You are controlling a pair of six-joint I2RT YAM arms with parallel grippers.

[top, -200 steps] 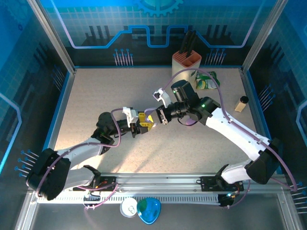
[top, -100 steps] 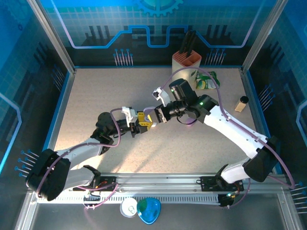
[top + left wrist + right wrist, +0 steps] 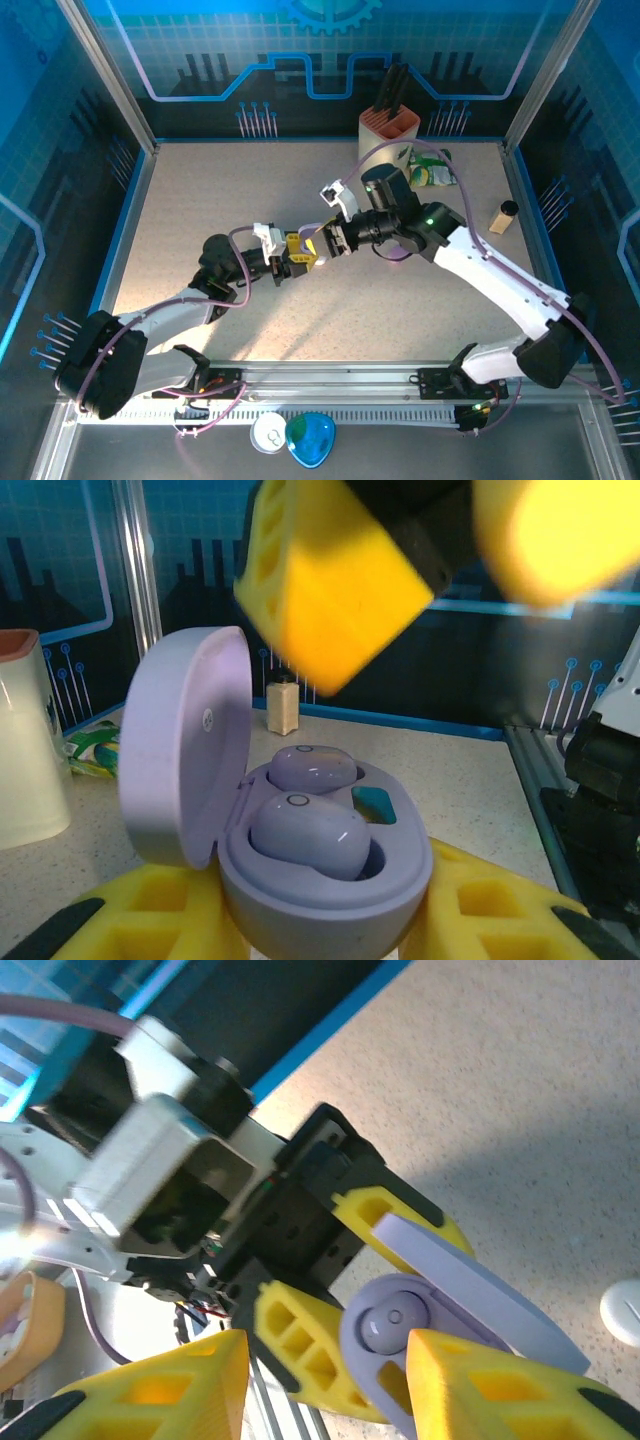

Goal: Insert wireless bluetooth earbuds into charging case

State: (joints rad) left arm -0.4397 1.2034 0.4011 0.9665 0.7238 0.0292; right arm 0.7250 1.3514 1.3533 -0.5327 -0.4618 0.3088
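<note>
Clamping a lilac case (image 3: pixel 330 905) from both sides, the left gripper (image 3: pixel 302 254) holds it off the table (image 3: pixel 200 200), near mid-table. Yellow fingers (image 3: pixel 150 915) press against the case's lower shell.

Lid (image 3: pixel 185 765) hinged open, standing upright on the left in the left wrist view.

Two lilac earbuds in the case: the near one (image 3: pixel 310 835) lies in the front well, the far one (image 3: pixel 313 768) in the well behind it, the two just beside each other. Cannot tell whether either is fully seated. A small teal patch shows in the well floor to the right of them.

Right gripper (image 3: pixel 330 1385) hangs just above the open case, fingers apart, nothing between them. In its own wrist view the case shows in the gap between the two yellow fingers (image 3: pixel 150 1390), with one earbud visible from above. From the left wrist its fingers are blurred, so contact with the case cannot be judged.

Far side of the table: knife block (image 3: pixel 388 132); small bottle (image 3: pixel 503 216) well to the right.
</note>
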